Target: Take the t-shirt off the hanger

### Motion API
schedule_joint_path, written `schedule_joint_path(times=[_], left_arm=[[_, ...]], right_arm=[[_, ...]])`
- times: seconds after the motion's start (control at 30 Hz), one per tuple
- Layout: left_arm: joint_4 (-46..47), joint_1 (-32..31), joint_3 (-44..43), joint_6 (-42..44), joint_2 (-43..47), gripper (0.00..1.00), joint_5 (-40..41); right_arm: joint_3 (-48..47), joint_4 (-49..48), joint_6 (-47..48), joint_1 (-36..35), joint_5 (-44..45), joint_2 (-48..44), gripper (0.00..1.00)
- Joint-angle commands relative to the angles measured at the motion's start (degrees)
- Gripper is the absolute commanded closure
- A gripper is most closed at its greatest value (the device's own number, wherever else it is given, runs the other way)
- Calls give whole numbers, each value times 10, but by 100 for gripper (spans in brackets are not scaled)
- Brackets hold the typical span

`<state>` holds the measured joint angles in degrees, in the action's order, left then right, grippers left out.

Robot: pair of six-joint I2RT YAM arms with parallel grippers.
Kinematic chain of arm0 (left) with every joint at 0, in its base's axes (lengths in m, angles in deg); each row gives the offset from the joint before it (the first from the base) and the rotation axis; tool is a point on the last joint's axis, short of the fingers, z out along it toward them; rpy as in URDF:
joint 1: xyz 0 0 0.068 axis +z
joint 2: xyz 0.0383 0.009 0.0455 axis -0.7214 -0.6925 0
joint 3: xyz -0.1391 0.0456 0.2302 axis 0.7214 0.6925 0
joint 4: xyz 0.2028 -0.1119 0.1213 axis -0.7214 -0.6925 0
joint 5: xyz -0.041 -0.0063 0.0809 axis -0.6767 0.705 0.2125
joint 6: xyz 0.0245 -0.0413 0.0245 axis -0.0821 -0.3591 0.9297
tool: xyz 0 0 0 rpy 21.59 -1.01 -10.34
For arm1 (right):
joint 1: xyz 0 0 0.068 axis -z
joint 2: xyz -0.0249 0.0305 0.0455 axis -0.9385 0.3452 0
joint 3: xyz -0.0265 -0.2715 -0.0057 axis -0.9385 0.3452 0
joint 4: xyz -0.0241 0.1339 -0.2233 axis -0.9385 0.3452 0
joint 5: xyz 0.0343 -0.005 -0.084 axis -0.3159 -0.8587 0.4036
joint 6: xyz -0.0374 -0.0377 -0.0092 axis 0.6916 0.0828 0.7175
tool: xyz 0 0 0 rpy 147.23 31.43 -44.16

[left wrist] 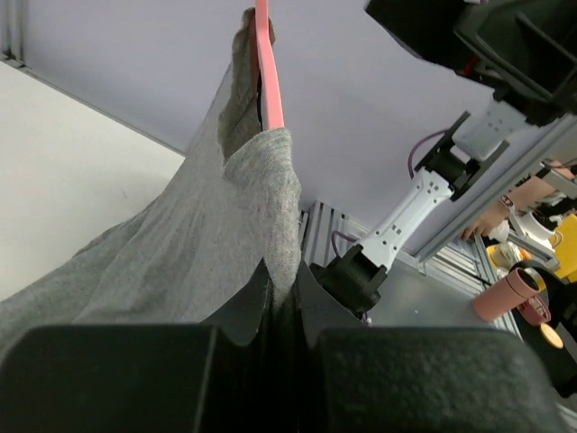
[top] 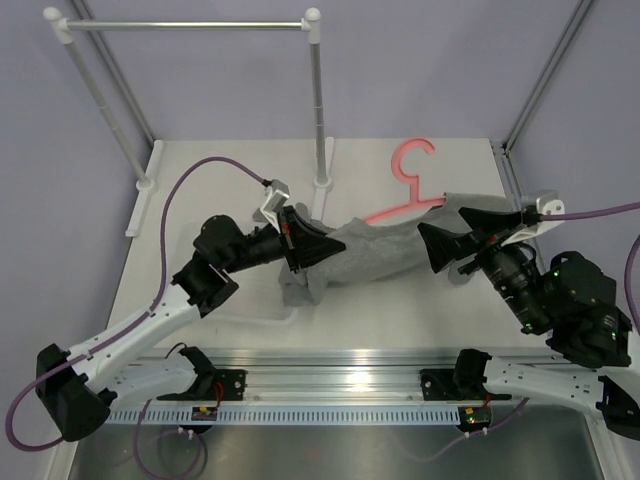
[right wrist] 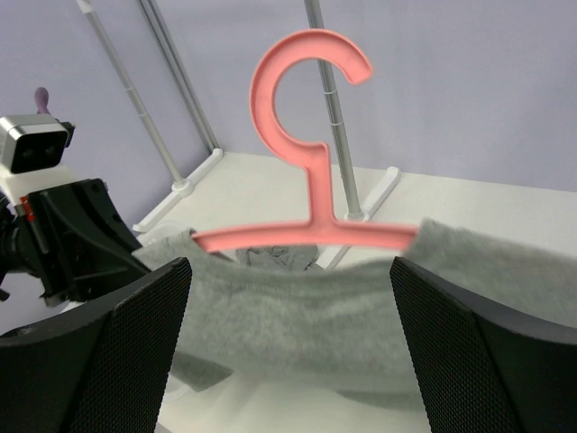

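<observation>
Two grippers flanked the grey t-shirt [top: 375, 252].
We saw the left gripper [top: 325, 245] closed on one end; the right gripper [top: 455, 240] stood open around the other end, hung on the pink hanger [top: 410, 182].

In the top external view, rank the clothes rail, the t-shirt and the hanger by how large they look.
1. clothes rail: its bar and posts cover the widest area.
2. t-shirt: bunched between the two arms.
3. hanger: only the hook and part of both arms show, the rest is hidden in the t-shirt.
</observation>
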<state>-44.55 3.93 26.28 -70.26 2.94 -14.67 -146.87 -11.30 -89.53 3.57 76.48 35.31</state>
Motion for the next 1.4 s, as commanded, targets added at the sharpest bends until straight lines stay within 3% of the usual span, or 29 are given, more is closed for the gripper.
schedule_joint_path(times=[0.0, 0.3, 0.43, 0.47, 0.57, 0.63, 0.67, 0.73, 0.83, 0.87, 0.97, 1.1, 1.27, 1.37], left_arm=[[98, -45, 5, 28, 26, 100, 48], [120, -120, 40, 48, 48, 100, 63], [101, -143, 38, 72, 48, 100, 74], [102, -144, 40, 72, 48, 100, 75], [104, -145, 47, 72, 48, 100, 80], [103, -145, 49, 74, 49, 100, 76], [103, -145, 49, 74, 49, 100, 75], [103, -145, 48, 69, 49, 85, 67], [112, -145, 46, 53, 50, 57, 49], [112, -145, 43, 49, 48, 40, 40], [68, -145, 29, 61, 50, 24, 9], [18, -145, 33, 93, 73, 20, 20], [-30, -145, 42, 122, 115, 22, 42], [-49, -145, 42, 127, 135, 43, 64]], right_arm=[[-20, -18, 23, -3, 16, 50, 1], [3, -46, 39, -2, 85, 108, 8], [23, -69, 45, -2, 95, 114, 30], [26, -71, 44, -2, 98, 113, 43], [39, -77, 35, -2, 120, 95, 62], [44, -80, 26, -3, 125, 80, 71], [50, -83, 26, -3, 126, 64, 85], [53, -89, 26, -3, 125, 48, 100], [51, -89, 31, -2, 121, 24, 100], [46, -84, 30, -2, 118, 16, 100], [29, -64, 24, -3, 114, 5, 100], [7, -33, 8, -2, 100, -8, 100], [-30, 8, -4, -2, 92, -17, 100], [-44, 21, -9, -2, 85, -29, 100]])
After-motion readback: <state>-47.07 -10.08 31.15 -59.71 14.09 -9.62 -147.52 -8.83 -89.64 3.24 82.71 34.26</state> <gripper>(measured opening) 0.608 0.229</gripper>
